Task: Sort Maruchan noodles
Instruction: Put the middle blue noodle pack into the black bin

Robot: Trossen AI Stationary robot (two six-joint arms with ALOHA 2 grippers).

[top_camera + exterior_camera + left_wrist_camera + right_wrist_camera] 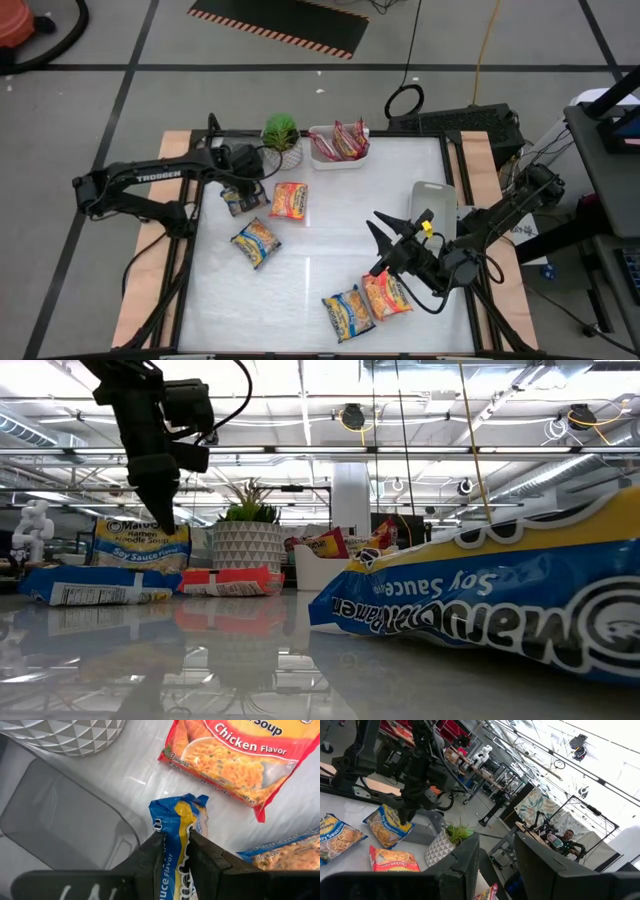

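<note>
Potted plant [281, 135] standing at the far edge of the white counter [310, 270], serving as landmark. Left pincer [238, 192] hanging just in front of and to the left of the plant, clamping on the upper edge of a blue-trimmed packet [176, 827] and holding it upright, its lower end resting at the counter beside a clear grey tray [60, 820]; same packet showing in the low view [142, 545] standing on end to the left of the plant's patterned pot. Red-trimmed chicken packet [289, 200] lying flat just in front of the plant, slightly to its right. Second blue-trimmed packet [256, 242] lying flat farther forward of the plant, slightly apart from the first. White bin [338, 148] sitting immediately right of the plant, holding several red-trimmed packets [338, 140] standing on edge. Light grey tray [433, 205] lying far to the right of the plant, near the counter's right edge. Right pincer [385, 243] hovering well forward and right of the plant, fingers spreading apart, gripping nothing. Two more packets lying side by side and touching at the near edge, diagonally opposite the plant: one blue-trimmed [347, 313], one red-trimmed [387, 297], just below the right pincer.
</note>
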